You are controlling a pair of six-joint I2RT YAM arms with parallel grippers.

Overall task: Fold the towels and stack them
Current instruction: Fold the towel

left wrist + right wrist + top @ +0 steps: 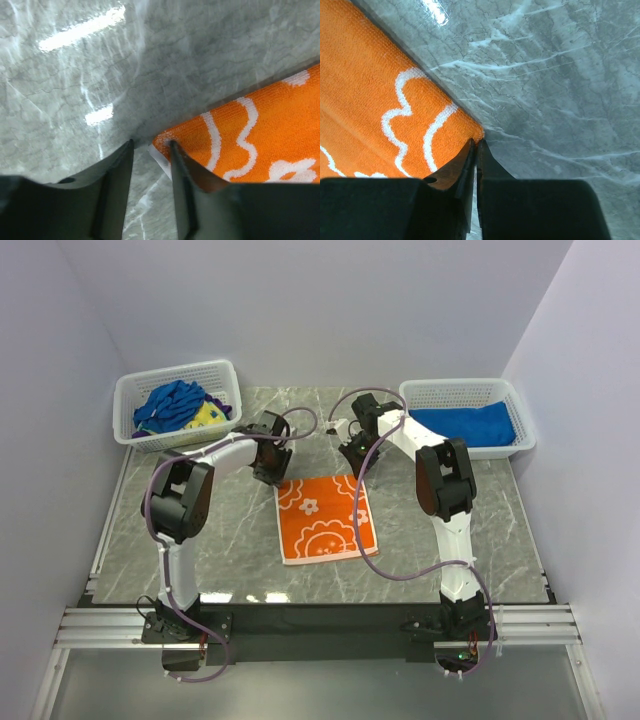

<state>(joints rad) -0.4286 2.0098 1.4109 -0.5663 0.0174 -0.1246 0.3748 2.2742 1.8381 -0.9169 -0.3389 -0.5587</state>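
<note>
Top external view, for your record: orange towel (325, 518), soft terry with white flower outlines, roughly square, flat on the table between the arms. Left gripper (151, 143): fingers apart, straddling its far-left corner. Right gripper (476, 142): fingers together at the far-right corner; you cannot tell whether cloth is caught. Left mesh basket (130, 390): crumpled blue and yellow cloth, partly hidden. Grey marbled table (480, 530), glossy; pale plain walls.
</note>
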